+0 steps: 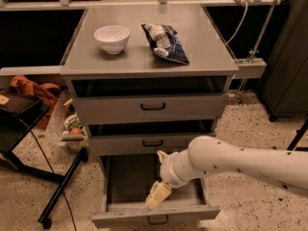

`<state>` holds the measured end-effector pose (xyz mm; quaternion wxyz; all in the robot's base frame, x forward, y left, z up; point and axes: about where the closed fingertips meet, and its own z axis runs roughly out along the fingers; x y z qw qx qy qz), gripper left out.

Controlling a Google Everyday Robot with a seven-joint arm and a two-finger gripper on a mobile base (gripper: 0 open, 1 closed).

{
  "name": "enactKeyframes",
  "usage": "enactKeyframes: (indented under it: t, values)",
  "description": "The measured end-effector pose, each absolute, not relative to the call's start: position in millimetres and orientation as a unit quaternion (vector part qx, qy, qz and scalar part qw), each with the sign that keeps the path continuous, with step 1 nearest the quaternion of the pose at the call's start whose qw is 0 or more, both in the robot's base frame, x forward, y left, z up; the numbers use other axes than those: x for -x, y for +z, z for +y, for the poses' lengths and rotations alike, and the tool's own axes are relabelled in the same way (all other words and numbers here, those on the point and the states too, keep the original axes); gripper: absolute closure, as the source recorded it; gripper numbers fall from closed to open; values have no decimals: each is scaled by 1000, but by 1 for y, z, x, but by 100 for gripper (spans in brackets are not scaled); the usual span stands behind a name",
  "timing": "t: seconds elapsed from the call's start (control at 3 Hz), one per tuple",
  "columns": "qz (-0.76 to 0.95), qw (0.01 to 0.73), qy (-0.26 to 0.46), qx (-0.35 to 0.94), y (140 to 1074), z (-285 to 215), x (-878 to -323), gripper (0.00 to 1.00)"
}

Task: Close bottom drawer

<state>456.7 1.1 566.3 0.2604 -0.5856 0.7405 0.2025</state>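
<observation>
1. The bottom drawer [126,184] stood pulled well out toward the near side, lowest in the grey cabinet [211,52], its grey interior on show.
2. The white arm [240,160] reached in from the right, across the open box.
3. The gripper [158,195] pointed down inside that drawer, close behind its front panel and just beyond the dark handle [158,220].
4. Open or clamped? It was open.
5. Up top, a white bowl [111,37] sat left of a crumpled dark snack bag [165,42].
</observation>
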Motion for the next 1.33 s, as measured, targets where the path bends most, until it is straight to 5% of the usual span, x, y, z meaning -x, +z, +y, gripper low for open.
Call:
enactKeyframes:
  t: [1.33]
  values:
    - [715, 237, 213, 622, 481, 48, -498, 0]
